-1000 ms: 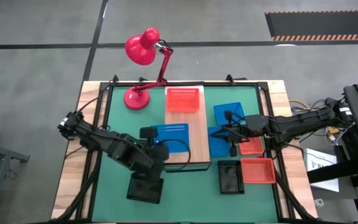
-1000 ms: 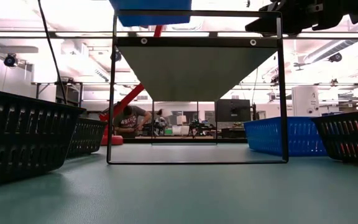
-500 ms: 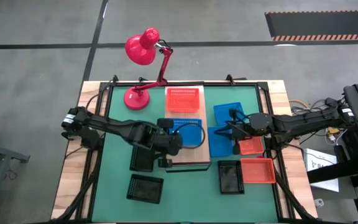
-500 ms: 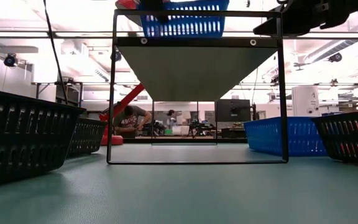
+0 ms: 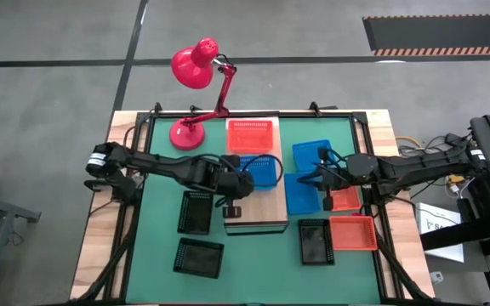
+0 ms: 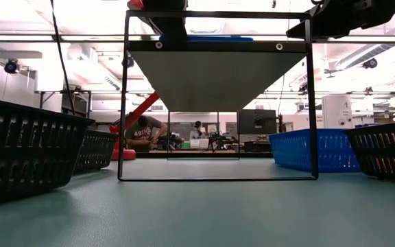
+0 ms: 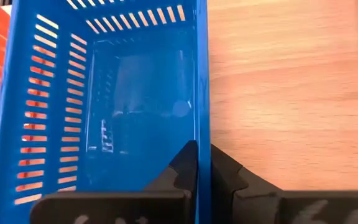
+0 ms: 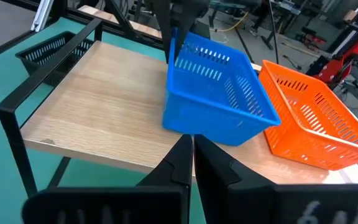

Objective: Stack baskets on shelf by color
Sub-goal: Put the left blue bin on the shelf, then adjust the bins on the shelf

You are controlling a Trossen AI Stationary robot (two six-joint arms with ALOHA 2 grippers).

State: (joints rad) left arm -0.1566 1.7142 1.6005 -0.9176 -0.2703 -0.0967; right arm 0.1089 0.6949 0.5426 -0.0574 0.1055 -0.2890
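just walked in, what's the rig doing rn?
Sorting baskets onto the shelf. The left gripper is shut on the wall of a blue basket, holding it on the wooden top beside the orange basket already there. The right gripper is shut and empty, hovering near the shelf. Other blue, orange and black baskets still sit on the green mat.

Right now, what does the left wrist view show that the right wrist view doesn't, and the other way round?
Only the left wrist view looks straight down into the blue basket.

Only the right wrist view shows the shelf's black frame, a black basket on the green mat beyond it, and the right pincer shut, holding nothing.

Both show the blue basket on the wooden shelf with the orange basket right beside it.
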